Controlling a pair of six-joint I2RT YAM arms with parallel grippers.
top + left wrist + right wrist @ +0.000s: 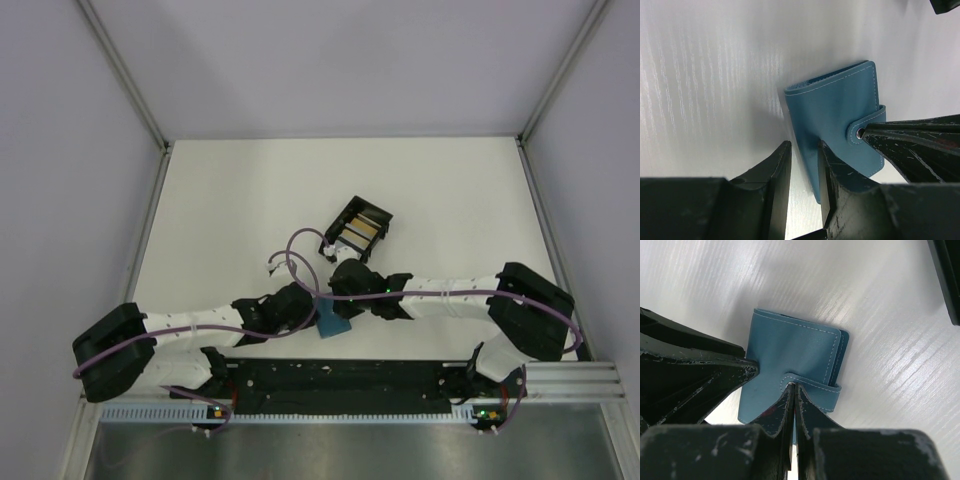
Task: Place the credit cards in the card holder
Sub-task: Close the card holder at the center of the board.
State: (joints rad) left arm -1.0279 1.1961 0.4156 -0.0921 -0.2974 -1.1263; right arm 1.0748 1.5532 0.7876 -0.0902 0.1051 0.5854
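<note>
One card holder lies closed on the white counter, the left gripper pinching its edge in its jaws and the right gripper, jaws pressed together, tip at the snap tab. Only the overhead view shows the whole of the one black tray with about three credit cards in it.

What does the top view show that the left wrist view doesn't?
Only the top view: the whole of the black tray holding the cards, beyond the two arms, apart from the wallet.

Only the left wrist view: the wallet's snap on its strap, with the shut right pincer tip at it, and the left pincer straddling the wallet's near edge.

Both: the closed blue wallet lying on the white table, both arms meeting at it.
</note>
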